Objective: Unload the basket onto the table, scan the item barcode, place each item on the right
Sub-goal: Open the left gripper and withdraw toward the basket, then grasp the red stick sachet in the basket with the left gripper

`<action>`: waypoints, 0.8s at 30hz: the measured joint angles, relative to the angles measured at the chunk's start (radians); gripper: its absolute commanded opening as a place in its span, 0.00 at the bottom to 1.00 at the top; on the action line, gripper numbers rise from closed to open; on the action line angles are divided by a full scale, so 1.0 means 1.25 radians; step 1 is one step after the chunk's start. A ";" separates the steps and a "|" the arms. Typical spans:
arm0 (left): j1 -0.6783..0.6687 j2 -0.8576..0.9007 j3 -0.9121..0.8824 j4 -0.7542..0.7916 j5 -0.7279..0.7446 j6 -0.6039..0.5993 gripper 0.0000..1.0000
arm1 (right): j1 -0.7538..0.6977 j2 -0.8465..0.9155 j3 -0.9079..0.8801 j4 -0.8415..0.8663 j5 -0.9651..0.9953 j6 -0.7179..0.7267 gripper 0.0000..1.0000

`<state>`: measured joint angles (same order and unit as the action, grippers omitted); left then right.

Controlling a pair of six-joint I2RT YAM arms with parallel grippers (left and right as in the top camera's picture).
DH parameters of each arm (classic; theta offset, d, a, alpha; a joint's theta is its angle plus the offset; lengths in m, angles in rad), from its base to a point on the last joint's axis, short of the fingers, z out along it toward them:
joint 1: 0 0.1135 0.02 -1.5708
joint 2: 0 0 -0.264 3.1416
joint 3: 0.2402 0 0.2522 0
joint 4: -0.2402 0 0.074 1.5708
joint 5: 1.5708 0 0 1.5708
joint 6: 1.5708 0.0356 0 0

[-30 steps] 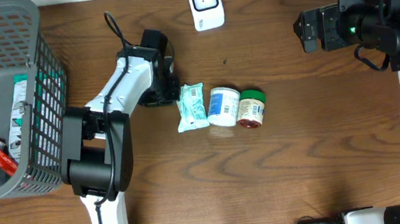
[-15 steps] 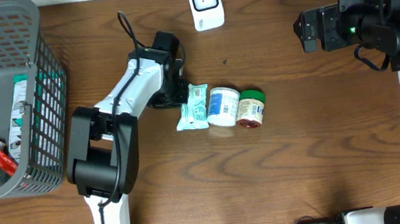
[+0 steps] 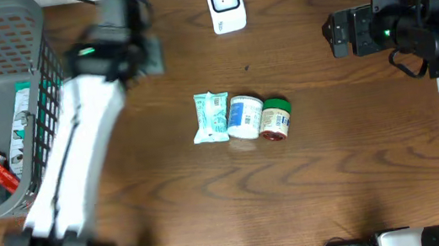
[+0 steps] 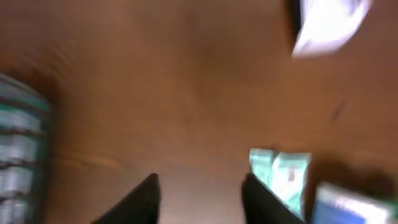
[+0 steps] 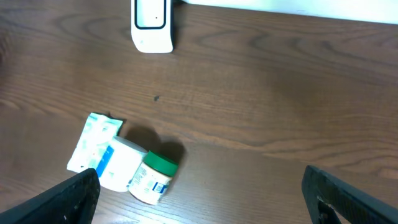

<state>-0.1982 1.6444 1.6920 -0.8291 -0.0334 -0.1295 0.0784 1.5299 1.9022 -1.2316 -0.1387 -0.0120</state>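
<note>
Fingers of your left gripper (image 4: 200, 200) stand apart with nothing between them, though both views of it are blurred. Overhead, the teal-and-white packet (image 3: 210, 116) lies flat on the table (image 3: 362, 172), well apart from that gripper at about 5 o'clock. A white jar (image 3: 245, 117) touches the packet at its 3 o'clock, and the scanner (image 3: 224, 3) sits near its 12 o'clock. Your right gripper (image 5: 202, 202) hangs wide open and empty, with the packet at its 8 o'clock.
</note>
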 measured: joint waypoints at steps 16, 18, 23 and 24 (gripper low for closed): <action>0.495 -0.148 0.024 -0.053 -0.103 -0.082 0.75 | 0.000 0.000 0.000 0.000 0.000 0.000 0.99; 0.548 -0.113 0.014 -0.080 -0.105 -0.101 0.75 | 0.000 0.000 0.000 0.000 0.000 0.000 0.99; 0.627 -0.016 0.002 -0.130 -0.105 -0.133 0.75 | 0.000 0.000 0.000 0.000 0.000 0.000 0.99; 0.635 0.004 0.001 -0.136 -0.105 -0.134 0.75 | 0.000 0.000 0.000 0.000 0.000 0.000 0.99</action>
<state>0.5953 1.6493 1.6932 -0.9989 -0.1646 -0.2970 0.0784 1.5299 1.9022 -1.2316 -0.1387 -0.0120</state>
